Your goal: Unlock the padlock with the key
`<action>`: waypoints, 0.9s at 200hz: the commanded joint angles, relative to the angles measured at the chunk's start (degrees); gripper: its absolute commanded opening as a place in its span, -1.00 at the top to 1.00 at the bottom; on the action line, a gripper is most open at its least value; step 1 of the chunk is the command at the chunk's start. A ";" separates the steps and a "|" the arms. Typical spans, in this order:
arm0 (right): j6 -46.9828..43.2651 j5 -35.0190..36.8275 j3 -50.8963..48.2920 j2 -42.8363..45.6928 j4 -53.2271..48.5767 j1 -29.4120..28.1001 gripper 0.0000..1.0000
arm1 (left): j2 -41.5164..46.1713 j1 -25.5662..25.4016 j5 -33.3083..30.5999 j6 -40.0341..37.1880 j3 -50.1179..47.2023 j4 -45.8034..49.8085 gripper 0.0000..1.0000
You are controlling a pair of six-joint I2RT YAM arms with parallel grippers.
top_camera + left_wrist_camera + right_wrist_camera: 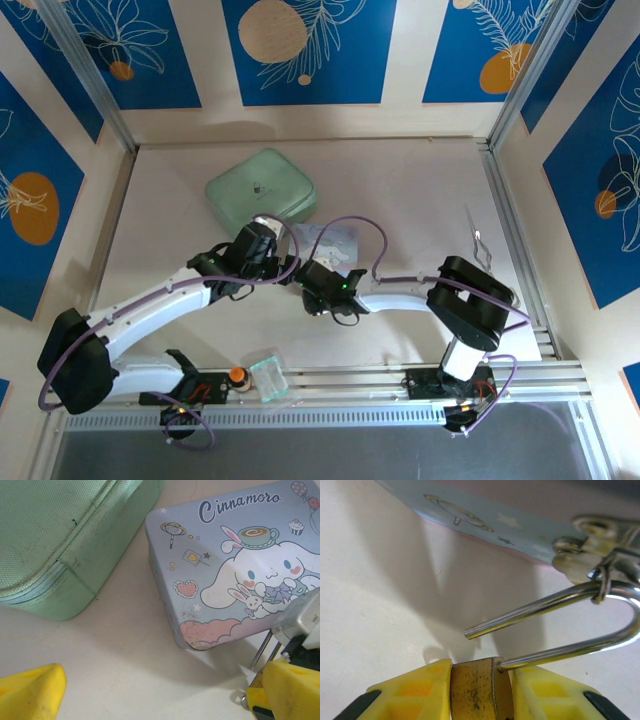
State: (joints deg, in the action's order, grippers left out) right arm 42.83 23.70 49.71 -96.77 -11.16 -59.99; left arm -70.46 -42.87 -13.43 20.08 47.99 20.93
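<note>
Right arm elbows inward, right tool (481,674) clenched on the padlock (475,695) at the tin (225,555) edge; left tool (270,235) released, bare table (125,670) beneath

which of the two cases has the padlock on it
The blue cartoon tin: the padlock is hooked through its clasp; the green fabric case shows none.
</note>
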 commanded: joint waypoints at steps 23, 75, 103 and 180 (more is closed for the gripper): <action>4.24 -5.15 -6.47 3.50 1.57 1.01 0.52 | -1.23 0.47 2.07 -3.49 0.80 -1.11 -0.99; 6.77 -8.97 -13.08 8.27 7.44 3.47 0.64 | -2.80 0.30 3.95 -5.58 2.80 -0.99 -0.99; 6.78 -10.48 -15.49 10.02 9.64 4.17 0.58 | -4.51 -0.92 2.03 -12.95 5.65 2.11 -0.99; 11.18 -15.17 -20.53 10.83 17.36 6.36 0.84 | -7.85 -2.75 7.52 -26.67 11.20 7.55 -0.99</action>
State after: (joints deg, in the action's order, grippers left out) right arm 51.22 13.19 34.11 -86.46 4.54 -55.18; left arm -76.53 -43.90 -9.82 3.14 56.12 23.81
